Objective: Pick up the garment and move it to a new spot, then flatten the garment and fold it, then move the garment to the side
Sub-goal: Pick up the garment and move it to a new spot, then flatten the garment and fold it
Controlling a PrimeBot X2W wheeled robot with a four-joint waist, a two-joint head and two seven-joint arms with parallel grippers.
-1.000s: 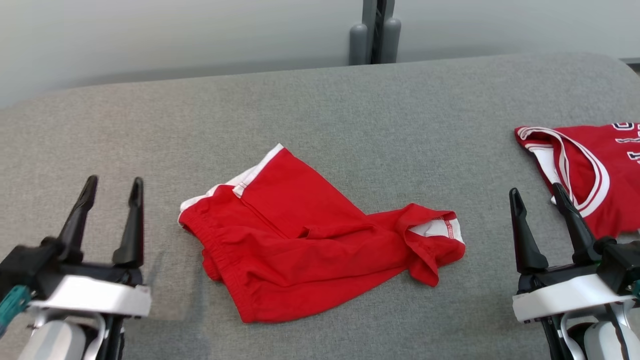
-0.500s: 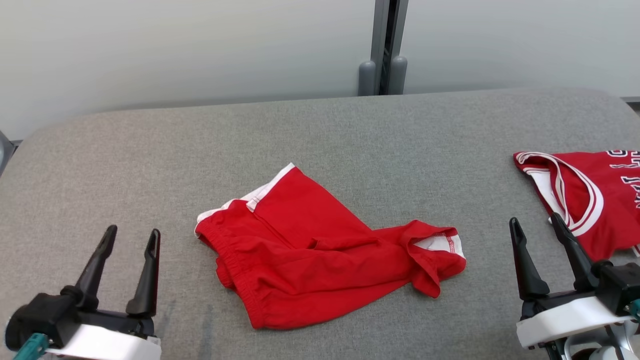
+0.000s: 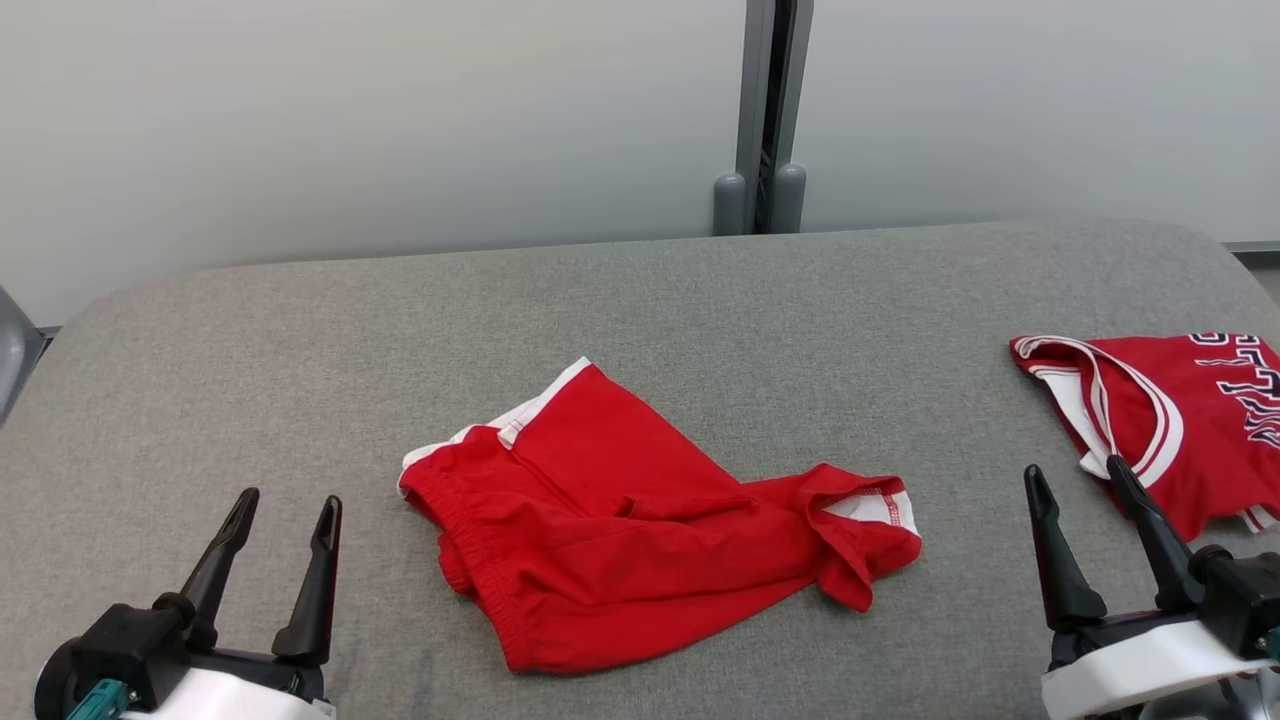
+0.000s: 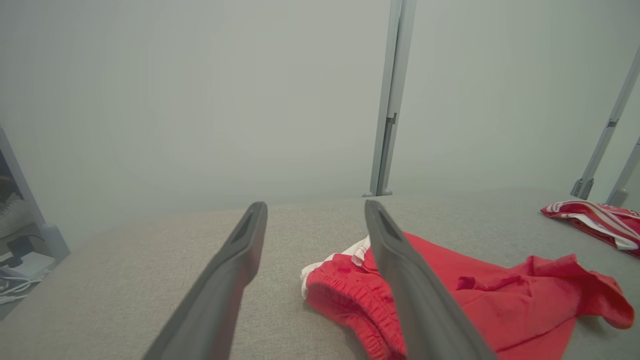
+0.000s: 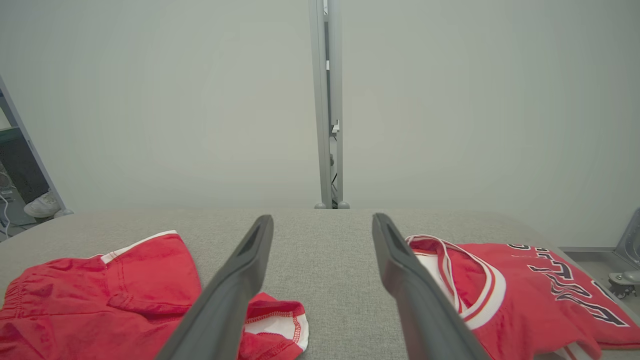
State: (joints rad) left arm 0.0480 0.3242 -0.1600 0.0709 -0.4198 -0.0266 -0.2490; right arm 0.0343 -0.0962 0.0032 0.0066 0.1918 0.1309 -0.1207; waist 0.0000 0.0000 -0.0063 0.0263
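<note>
Red shorts (image 3: 640, 560) with white trim lie crumpled at the centre of the grey fabric-covered table (image 3: 700, 320). Left gripper (image 3: 291, 497): near left, fingers apart, holding nothing. Right gripper (image 3: 1072, 466): near right, fingers apart, holding nothing, close to a red jersey (image 3: 1190, 420) at the right edge.
</note>
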